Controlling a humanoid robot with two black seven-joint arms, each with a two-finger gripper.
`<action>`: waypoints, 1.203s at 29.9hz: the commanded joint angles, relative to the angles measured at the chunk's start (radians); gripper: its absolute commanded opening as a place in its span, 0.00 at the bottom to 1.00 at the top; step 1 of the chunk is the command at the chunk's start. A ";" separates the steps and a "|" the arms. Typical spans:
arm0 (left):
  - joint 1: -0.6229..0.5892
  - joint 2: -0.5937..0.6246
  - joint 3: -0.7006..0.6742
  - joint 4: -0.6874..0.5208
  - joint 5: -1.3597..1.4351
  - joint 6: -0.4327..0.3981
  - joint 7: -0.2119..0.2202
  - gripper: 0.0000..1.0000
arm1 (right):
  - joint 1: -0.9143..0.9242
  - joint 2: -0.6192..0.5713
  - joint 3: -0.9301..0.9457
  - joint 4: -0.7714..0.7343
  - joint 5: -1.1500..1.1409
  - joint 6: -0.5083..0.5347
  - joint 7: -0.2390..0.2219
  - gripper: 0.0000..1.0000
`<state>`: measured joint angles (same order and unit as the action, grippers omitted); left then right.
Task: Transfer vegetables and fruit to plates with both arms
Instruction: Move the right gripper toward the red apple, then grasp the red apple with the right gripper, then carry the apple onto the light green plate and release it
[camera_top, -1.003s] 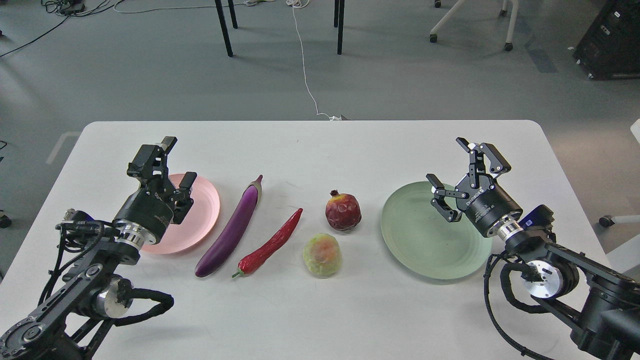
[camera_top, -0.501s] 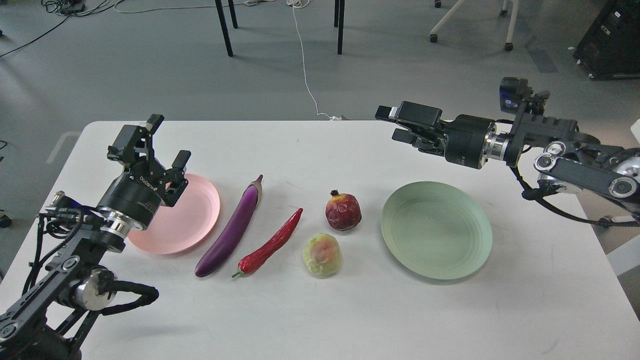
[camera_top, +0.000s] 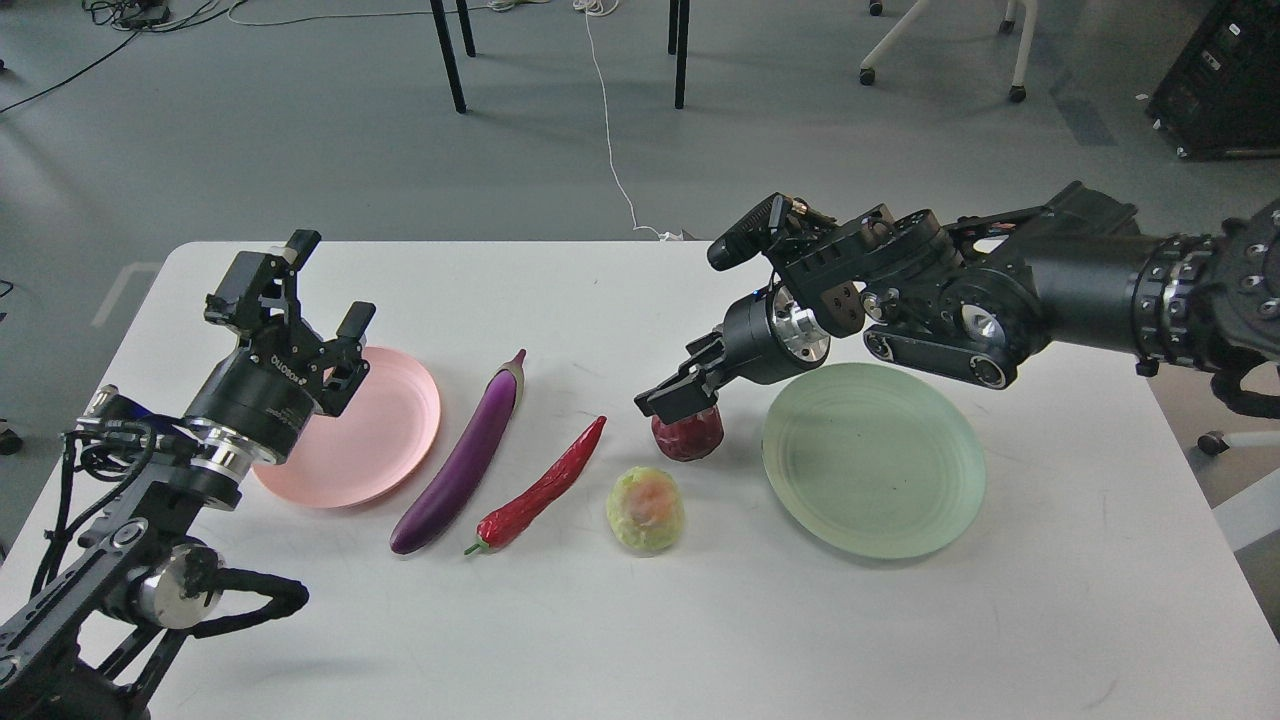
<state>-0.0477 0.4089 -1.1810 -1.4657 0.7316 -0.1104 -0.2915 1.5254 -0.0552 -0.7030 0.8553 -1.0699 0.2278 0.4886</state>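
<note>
Since prev frame the right gripper (camera_top: 680, 398) has moved left and is now sitting right over the pomegranate (camera_top: 688, 436), covering its top; can't tell how wide its fingers are or if they're touching the fruit. Left gripper (camera_top: 300, 295) is hovering w/ fingers spread, holding nothing, above the pink plate (camera_top: 385, 430). Eggplant (camera_top: 462, 470), chili pepper (camera_top: 540, 490) and yellow-green fruit (camera_top: 645, 510) are lying on the table (camera_top: 640, 620) btwn pink plate and green plate (camera_top: 872, 460).
</note>
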 joint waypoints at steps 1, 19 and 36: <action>0.000 0.001 0.000 -0.001 0.000 0.000 0.000 0.98 | -0.039 0.052 -0.015 -0.038 -0.001 -0.004 0.000 0.98; 0.000 0.002 -0.006 -0.001 -0.001 -0.002 0.000 0.98 | -0.099 0.055 -0.059 -0.114 -0.002 -0.038 0.000 0.95; 0.000 0.011 -0.012 -0.002 -0.001 -0.002 0.000 0.98 | 0.018 -0.032 -0.084 -0.021 0.004 -0.057 0.000 0.43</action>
<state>-0.0475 0.4149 -1.1921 -1.4666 0.7302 -0.1121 -0.2915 1.4916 -0.0308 -0.7888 0.7901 -1.0654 0.1690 0.4888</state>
